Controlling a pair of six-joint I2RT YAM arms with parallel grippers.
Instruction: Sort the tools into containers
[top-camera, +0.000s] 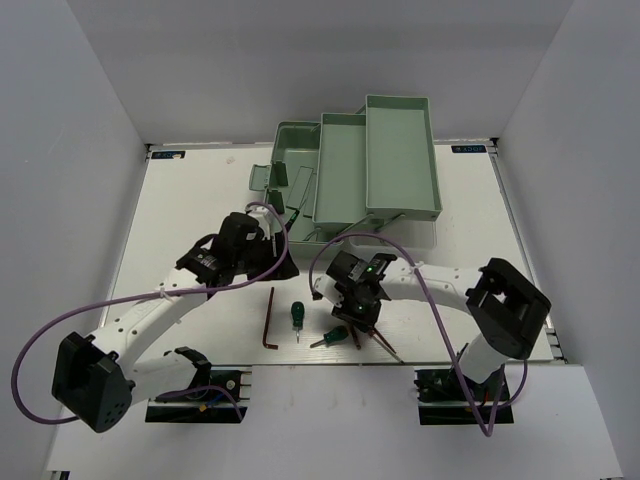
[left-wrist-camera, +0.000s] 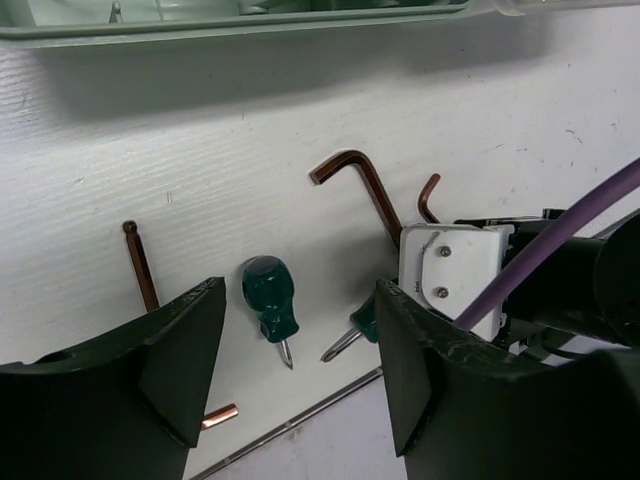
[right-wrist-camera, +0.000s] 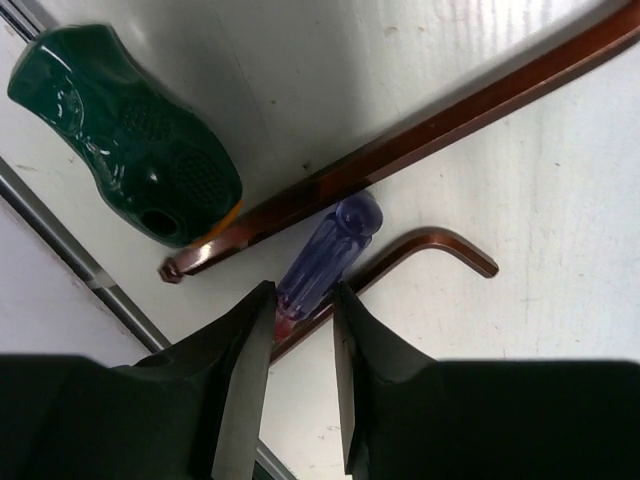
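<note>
My right gripper (right-wrist-camera: 303, 310) is down at the table and partly open around the lower end of the blue-handled screwdriver (right-wrist-camera: 335, 250), which lies slanted across a bent hex key (right-wrist-camera: 440, 245). A longer hex key (right-wrist-camera: 450, 120) and a green screwdriver handle (right-wrist-camera: 130, 130) lie just beyond it. My left gripper (left-wrist-camera: 300, 390) hovers open and empty above two stubby green screwdrivers (left-wrist-camera: 268, 300) (left-wrist-camera: 365, 322) and a third hex key (left-wrist-camera: 140, 265). From above, the right gripper (top-camera: 360, 315) sits over the tool cluster near the front edge. The left gripper (top-camera: 285, 262) is in front of the sage-green toolbox (top-camera: 370, 165).
The toolbox stands open at the back centre, its trays fanned out to the right and its near rim (left-wrist-camera: 230, 25) close above my left gripper. Purple cables loop off both arms. A metal strip (right-wrist-camera: 60, 250) marks the table's front edge, right beside the tools.
</note>
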